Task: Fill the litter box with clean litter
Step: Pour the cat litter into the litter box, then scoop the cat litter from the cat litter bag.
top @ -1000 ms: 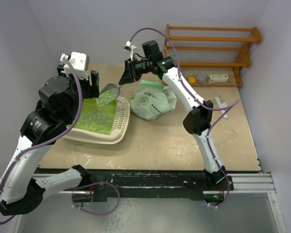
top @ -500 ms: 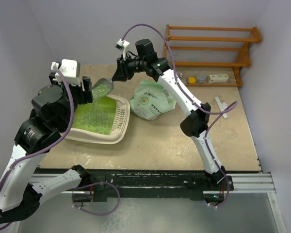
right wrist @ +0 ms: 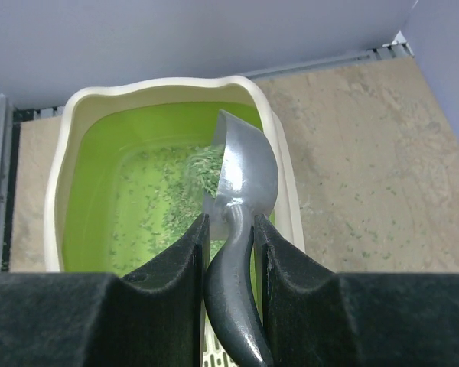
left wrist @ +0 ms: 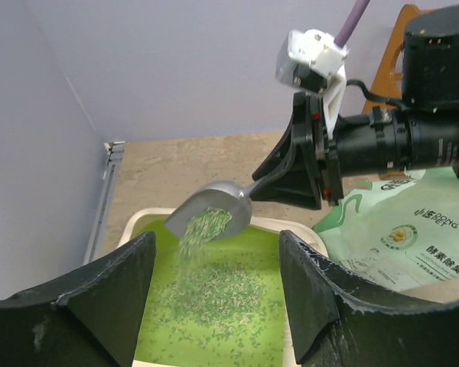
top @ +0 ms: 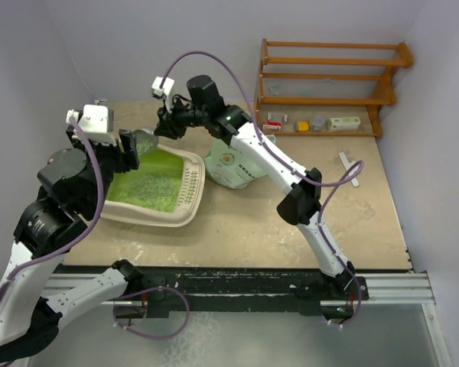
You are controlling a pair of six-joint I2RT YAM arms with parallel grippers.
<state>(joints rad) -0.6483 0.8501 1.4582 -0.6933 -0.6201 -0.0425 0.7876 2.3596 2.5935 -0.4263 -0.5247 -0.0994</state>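
Note:
The cream litter box (top: 150,218) with its green inside (left wrist: 306,252) lies at the table's left. My right gripper (top: 162,127) (right wrist: 231,237) is shut on the handle of a shiny metal scoop (top: 144,140) (left wrist: 214,215) (right wrist: 249,172), tilted over the box's far left corner. Clean litter (left wrist: 214,287) (right wrist: 176,200) streams from the scoop onto a thin pile on the green floor (top: 149,185). My left gripper (top: 128,150) (left wrist: 214,306) hangs open above the box, nothing between its fingers.
A light green printed bag (top: 241,162) (left wrist: 398,229) stands just right of the box's slotted end (top: 190,187). A wooden rack (top: 329,76) with small items (top: 321,122) stands at the back right. A white strip (top: 348,164) lies on the table's right.
My right arm has carried the scoop leftwards across the box and tipped it, so litter now pours out. My left gripper has drawn back to the left.

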